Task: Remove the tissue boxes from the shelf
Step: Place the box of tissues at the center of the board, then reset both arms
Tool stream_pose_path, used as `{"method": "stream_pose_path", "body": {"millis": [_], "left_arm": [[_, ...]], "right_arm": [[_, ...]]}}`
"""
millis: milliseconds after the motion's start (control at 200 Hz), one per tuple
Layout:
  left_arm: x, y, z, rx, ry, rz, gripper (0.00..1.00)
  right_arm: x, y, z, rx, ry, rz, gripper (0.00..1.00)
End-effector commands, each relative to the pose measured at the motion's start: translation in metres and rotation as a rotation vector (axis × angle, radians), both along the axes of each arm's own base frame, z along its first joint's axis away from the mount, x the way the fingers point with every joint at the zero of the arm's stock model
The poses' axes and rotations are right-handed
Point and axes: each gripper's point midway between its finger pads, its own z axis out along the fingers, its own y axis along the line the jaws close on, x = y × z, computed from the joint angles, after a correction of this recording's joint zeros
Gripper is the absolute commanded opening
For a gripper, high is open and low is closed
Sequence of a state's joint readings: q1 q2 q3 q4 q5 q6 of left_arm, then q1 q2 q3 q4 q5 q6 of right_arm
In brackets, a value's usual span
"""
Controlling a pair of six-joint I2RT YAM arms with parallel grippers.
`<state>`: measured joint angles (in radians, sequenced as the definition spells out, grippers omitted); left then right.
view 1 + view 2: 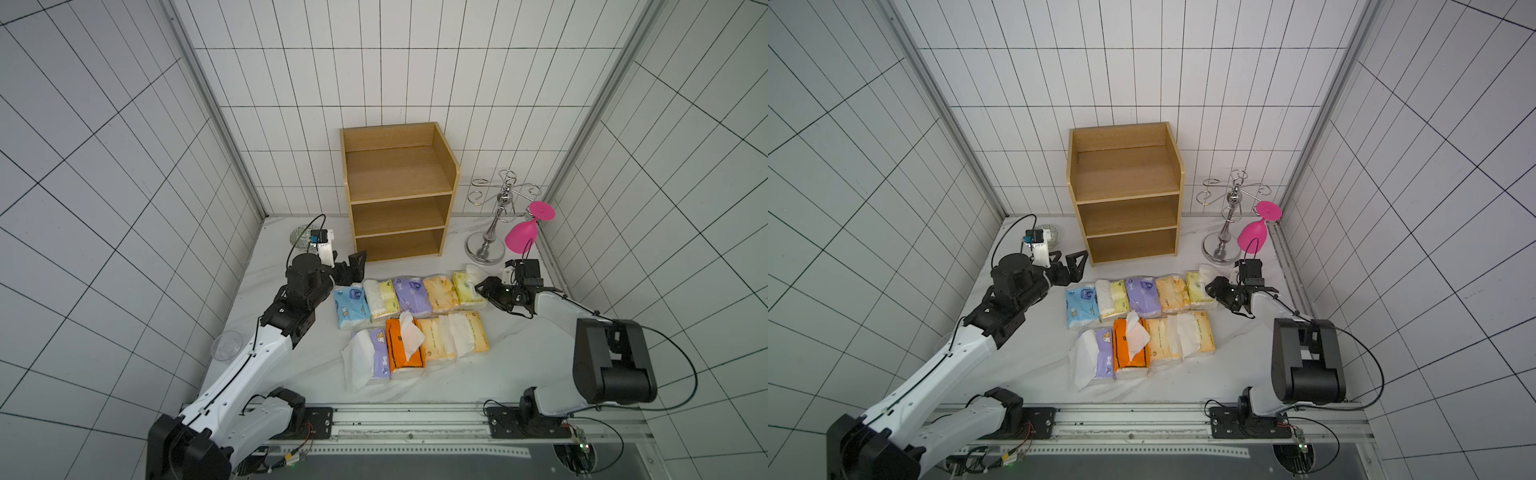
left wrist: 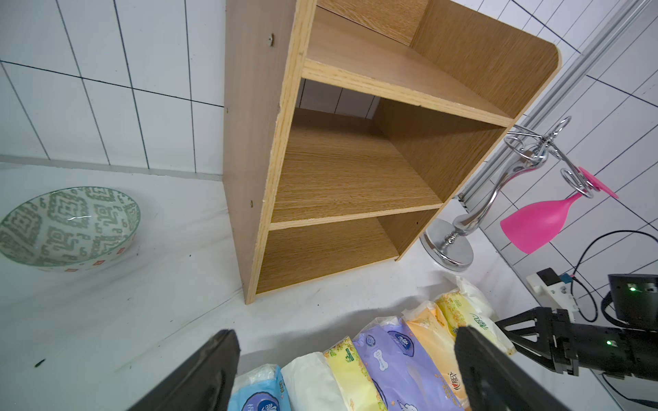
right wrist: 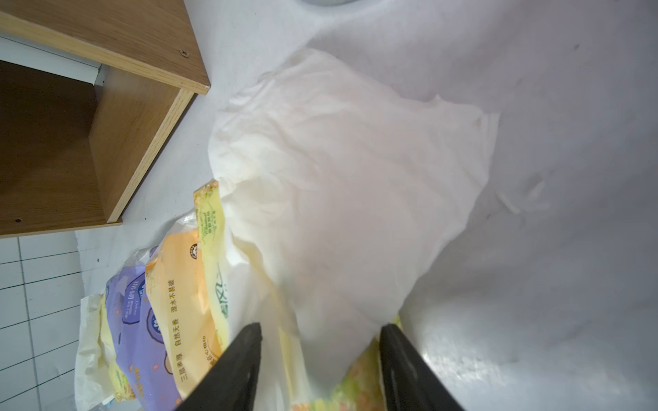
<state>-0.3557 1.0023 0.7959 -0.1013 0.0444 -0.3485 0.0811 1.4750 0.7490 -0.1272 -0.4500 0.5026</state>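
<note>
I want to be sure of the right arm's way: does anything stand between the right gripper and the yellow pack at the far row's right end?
Nothing visible does. The right gripper is at the yellow pack, its jaws on either side of the pack's white tissue. The shelf stands apart from both.

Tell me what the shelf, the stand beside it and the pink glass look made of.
Shelf: matte wood-grain board, likely laminate over particleboard; paler edges show. Stand: polished metal, probably chrome; mirror-like reflections. Pink glass: likely plastic; opaque, even colour, dull sheen.
</note>
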Motion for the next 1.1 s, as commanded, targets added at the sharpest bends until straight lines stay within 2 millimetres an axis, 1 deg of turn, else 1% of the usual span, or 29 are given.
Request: {"method": "stream_pose_path", "body": {"millis": [0, 60, 80, 95, 105, 195, 270, 350, 415, 465, 550, 620, 700, 775, 820, 865, 969, 1059, 1094], "left_arm": [[0.005, 0.036, 0.002, 0.012, 0.015, 0.152, 0.99], [0.008, 0.059, -0.004, 0.005, 0.033, 0.225, 0.99], [0.009, 0.067, -0.006, 0.003, 0.041, 0.251, 0.99], [0.010, 0.074, -0.009, 0.002, 0.047, 0.274, 0.99], [0.010, 0.079, -0.010, 0.000, 0.049, 0.292, 0.99], [0.010, 0.119, -0.023, -0.013, 0.062, 0.421, 0.99], [0.007, 0.145, -0.032, -0.004, 0.019, 0.513, 0.99], [0.002, 0.167, -0.040, 0.026, -0.044, 0.607, 0.98], [0.001, 0.172, -0.049, 0.081, -0.092, 0.622, 0.99], [0.002, 0.177, -0.057, 0.111, -0.107, 0.645, 0.99], [0.004, 0.191, -0.080, 0.174, -0.048, 0.722, 0.98], [0.008, 0.197, -0.100, 0.224, 0.000, 0.742, 0.98], [0.013, 0.198, -0.119, 0.245, 0.029, 0.744, 0.98], [0.014, 0.199, -0.130, 0.233, 0.004, 0.756, 0.98], [0.015, 0.199, -0.133, 0.227, -0.025, 0.759, 0.98], [0.017, 0.202, -0.132, 0.226, -0.054, 0.774, 0.98], [0.029, 0.193, -0.131, 0.244, -0.090, 0.706, 0.98], [0.037, 0.192, -0.141, 0.257, -0.096, 0.701, 0.98], [0.038, 0.194, -0.145, 0.253, -0.100, 0.707, 0.98]], "right_arm": [[-0.007, -0.014, 0.014, -0.098, -0.039, -0.027, 0.70], [-0.005, -0.029, 0.029, -0.155, -0.089, -0.076, 0.80], [-0.004, -0.035, 0.035, -0.176, -0.111, -0.097, 0.87], [-0.003, -0.039, 0.038, -0.192, -0.126, -0.113, 0.96], [-0.002, -0.043, 0.042, -0.207, -0.140, -0.129, 1.00], [0.001, -0.074, 0.070, -0.336, -0.244, -0.237, 0.99], [0.001, -0.101, 0.091, -0.459, -0.329, -0.323, 0.99], [0.005, -0.118, 0.106, -0.574, -0.426, -0.328, 0.99], [0.007, -0.131, 0.109, -0.641, -0.454, -0.333, 0.99], [0.008, -0.140, 0.107, -0.657, -0.454, -0.362, 0.99], [0.015, -0.150, 0.098, -0.687, -0.486, -0.384, 0.99], [0.018, -0.159, 0.087, -0.717, -0.494, -0.414, 0.99], [0.023, -0.161, 0.075, -0.729, -0.509, -0.416, 0.99], [0.028, -0.160, 0.066, -0.725, -0.549, -0.421, 0.99], [0.030, -0.160, 0.062, -0.729, -0.575, -0.420, 0.99], [0.032, -0.160, 0.058, -0.710, -0.587, -0.435, 0.99], [0.036, -0.153, 0.046, -0.695, -0.603, -0.395, 0.99], [0.037, -0.153, 0.037, -0.693, -0.629, -0.400, 0.99], [0.037, -0.149, 0.035, -0.686, -0.644, -0.380, 0.99]]}}
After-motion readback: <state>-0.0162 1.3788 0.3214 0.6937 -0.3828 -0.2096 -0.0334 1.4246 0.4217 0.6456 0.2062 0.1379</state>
